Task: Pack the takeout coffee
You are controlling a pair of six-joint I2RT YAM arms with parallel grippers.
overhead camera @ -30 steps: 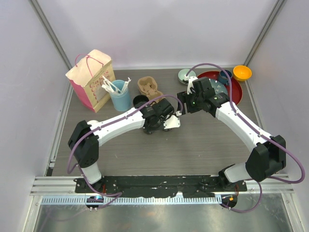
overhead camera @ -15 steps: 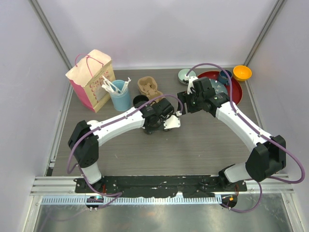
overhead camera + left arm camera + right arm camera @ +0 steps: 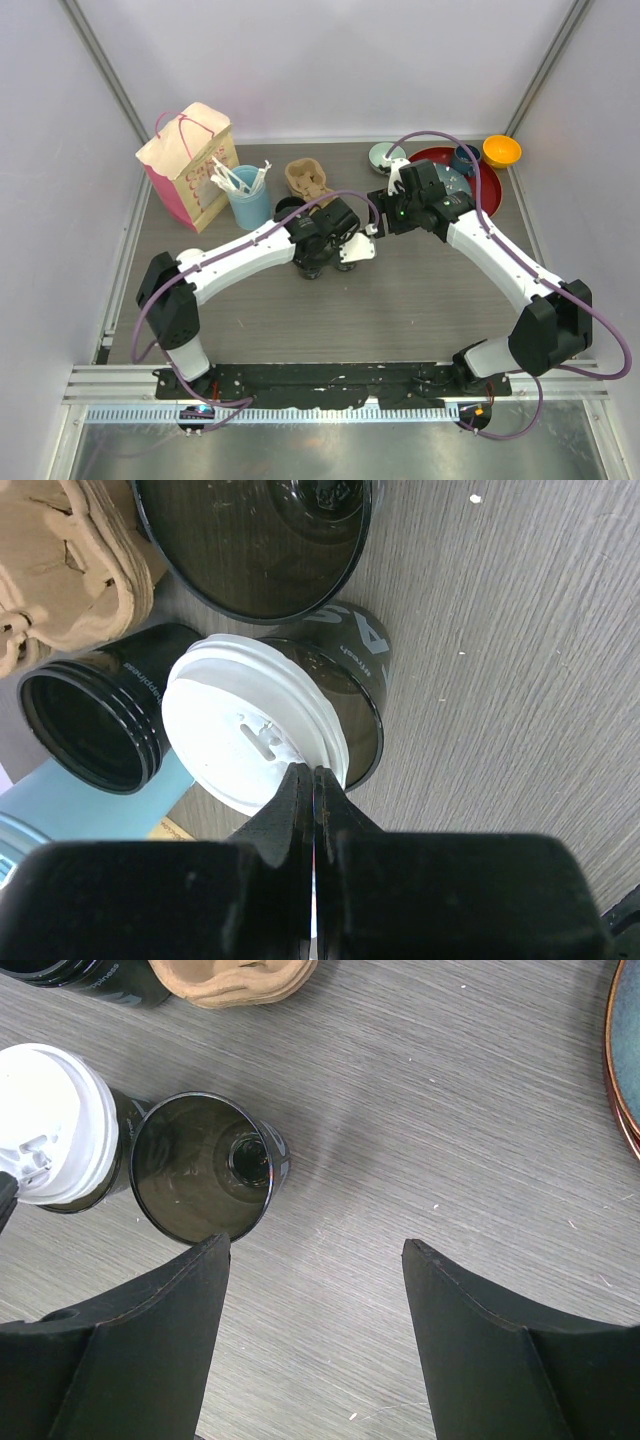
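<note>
Grey wood-grain desk (image 3: 420,300), pale walls around. From above, the black cup (image 3: 255,735) with its lid not yet seated stands near the middle. The left claw (image 3: 313,780) is pinched fully together, its tips at the white lid's rim. A lidless black cup (image 3: 90,730) sits at its 10 o'clock, near the cardboard carrier (image 3: 308,180). The right claw (image 3: 313,1243) gapes wide at 1 o'clock, holding nothing.

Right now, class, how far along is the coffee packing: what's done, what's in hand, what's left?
Done: no lid fitted yet; one black cup's white lid sits askew. In hand: the shut left gripper is at that lid's rim; the right gripper hangs open, empty. Left: two other cups stand lidless, and no cup is in the cardboard carrier or paper bag.
</note>
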